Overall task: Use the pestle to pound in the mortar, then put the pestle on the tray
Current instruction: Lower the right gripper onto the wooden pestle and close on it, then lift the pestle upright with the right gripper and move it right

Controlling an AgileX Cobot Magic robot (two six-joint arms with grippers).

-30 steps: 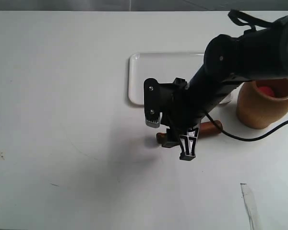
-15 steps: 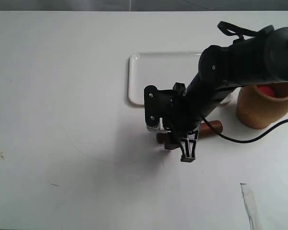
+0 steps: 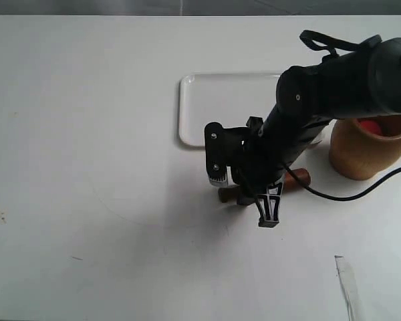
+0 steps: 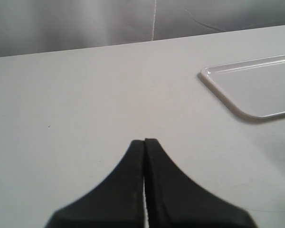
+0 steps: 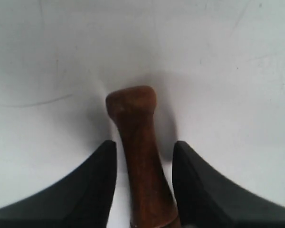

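Slim dark reddish-brown wooden pestle (image 5: pixel 140 156) lies flat on the white table (image 3: pixel 87 167), just outside the long rim of the flat white rectangular tray (image 3: pixel 200 100), not on it. Black right gripper (image 5: pixel 145 142) straddles its narrow handle, jaws apart, a thin gap on each side. Rounded light-brown wooden mortar (image 3: pixel 361 157) stands upright just off the tray's corner, near the pestle's thick end. Black left gripper (image 4: pixel 145 142), fingers pressed together, hangs over table away from the tray
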